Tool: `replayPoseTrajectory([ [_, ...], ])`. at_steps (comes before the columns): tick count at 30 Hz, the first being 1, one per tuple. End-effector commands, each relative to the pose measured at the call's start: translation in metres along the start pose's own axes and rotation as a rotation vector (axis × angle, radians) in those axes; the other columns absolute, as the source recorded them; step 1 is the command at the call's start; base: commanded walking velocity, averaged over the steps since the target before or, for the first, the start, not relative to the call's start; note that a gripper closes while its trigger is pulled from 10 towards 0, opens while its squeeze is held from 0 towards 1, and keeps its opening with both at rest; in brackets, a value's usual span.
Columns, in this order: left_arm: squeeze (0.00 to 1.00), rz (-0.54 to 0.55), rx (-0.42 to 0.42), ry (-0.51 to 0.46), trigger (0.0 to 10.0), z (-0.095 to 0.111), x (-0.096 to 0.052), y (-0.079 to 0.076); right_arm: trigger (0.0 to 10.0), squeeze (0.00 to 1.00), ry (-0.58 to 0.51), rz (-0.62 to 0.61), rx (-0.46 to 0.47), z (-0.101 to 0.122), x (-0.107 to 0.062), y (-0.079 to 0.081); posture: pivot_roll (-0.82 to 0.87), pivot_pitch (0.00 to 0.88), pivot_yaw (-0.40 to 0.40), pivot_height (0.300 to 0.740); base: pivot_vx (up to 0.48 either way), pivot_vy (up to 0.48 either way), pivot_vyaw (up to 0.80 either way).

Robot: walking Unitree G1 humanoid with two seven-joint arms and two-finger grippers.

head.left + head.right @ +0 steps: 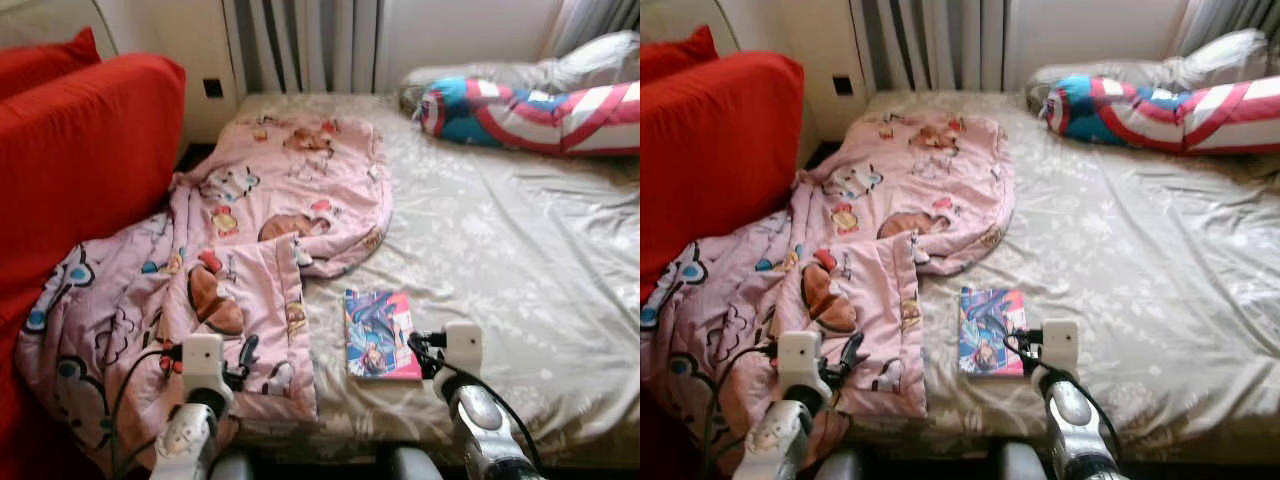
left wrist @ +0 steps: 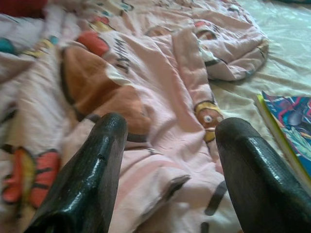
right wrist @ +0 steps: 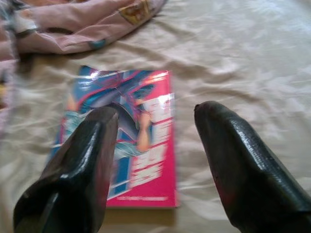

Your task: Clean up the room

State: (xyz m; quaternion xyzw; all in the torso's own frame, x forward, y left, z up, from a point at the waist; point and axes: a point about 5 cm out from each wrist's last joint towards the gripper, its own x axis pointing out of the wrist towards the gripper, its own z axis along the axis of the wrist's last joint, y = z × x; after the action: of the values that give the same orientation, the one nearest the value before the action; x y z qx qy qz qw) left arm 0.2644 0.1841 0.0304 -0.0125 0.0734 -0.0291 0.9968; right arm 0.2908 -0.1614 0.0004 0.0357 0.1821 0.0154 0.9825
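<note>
Bedding covers most of the scene: a pink cartoon-print quilt [image 1: 240, 250] lies crumpled over the left side of a bed with a beige patterned sheet [image 1: 500, 250], spilling toward a red sofa [image 1: 80, 150]. Just beside the quilt's edge a book with a blue and pink cover [image 1: 380, 333] lies flat on the sheet. The right gripper [image 3: 155, 160] hovers above the book, fingers spread apart and holding nothing. The left gripper [image 2: 167, 170] hangs over the quilt, fingers likewise apart. A red, white and blue striped pillow [image 1: 530, 115] rests at the far right
</note>
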Motion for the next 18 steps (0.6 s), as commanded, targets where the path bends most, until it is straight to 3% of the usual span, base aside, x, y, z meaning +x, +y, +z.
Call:
replayPoseTrajectory([
  [1, 0.0, -0.02, 0.017, -0.009, 10.0, 0.006, 0.004, -0.002, 10.0, 0.0, 0.021, -0.018, 0.03, 0.001, 0.002, -0.001, -0.04, 0.05, 0.002, 0.61, 0.0, 0.0, 0.0],
  [8, 0.0, -0.049, 0.028, -0.053, 10.0, 0.026, 0.016, -0.003, 10.0, 0.0, 0.034, -0.066, 0.079, 0.011, 0.008, -0.007, -0.02, 0.129, 0.021, 0.61, 0.0, 0.0, 0.0],
  [15, 0.0, -0.051, 0.029, -0.063, 10.0, 0.03, 0.014, -0.001, 10.0, 0.0, 0.038, -0.103, 0.113, 0.012, 0.009, -0.015, 0.0, 0.177, 0.031, 0.61, 0.0, 0.0, 0.0],
  [18, 0.0, -0.052, 0.03, -0.056, 10.0, 0.028, 0.006, 0.0, 10.0, 0.0, 0.04, -0.149, 0.202, 0.011, 0.007, -0.023, 0.01, 0.212, 0.037, 0.61, 0.0, 0.0, 0.0],
])
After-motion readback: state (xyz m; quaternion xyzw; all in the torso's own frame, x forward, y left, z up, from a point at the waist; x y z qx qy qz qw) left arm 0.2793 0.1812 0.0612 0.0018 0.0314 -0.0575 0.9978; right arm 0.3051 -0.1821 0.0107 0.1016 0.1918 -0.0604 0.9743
